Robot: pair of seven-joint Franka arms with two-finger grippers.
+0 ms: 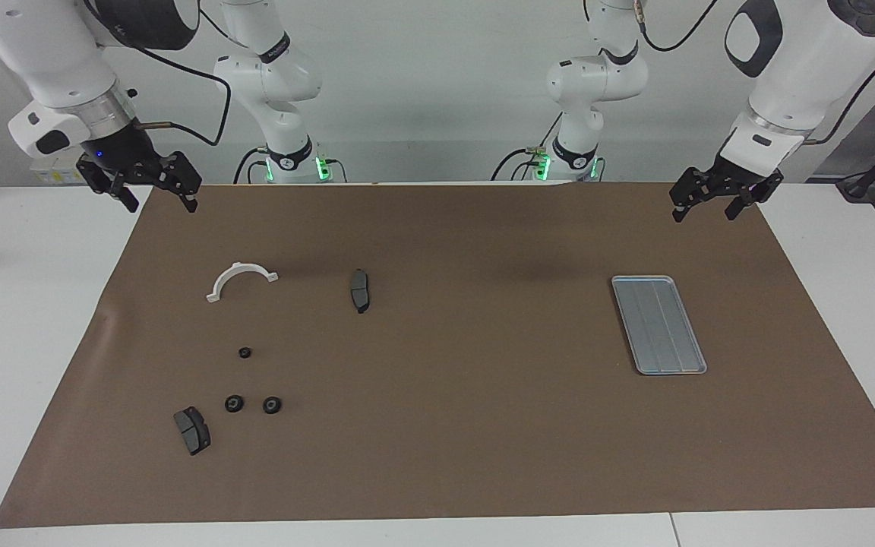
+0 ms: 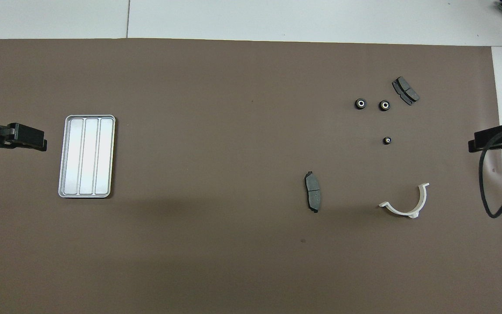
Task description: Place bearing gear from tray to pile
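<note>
Three small bearing gears (image 1: 244,352) lie near the white bracket (image 1: 241,278); tray (image 1: 658,324) bare. Stiff, light, probably slippery: pinch across the rim. Both grippers' jaws open, waiting.

Robot lab: white walls, brown-matted table (image 1: 437,471).

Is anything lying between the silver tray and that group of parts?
Nothing visible: only bare brown mat lies between the tray and the nearest brake pad of the pile. The tray holds no gear; three gears lie among the pile's parts.
</note>
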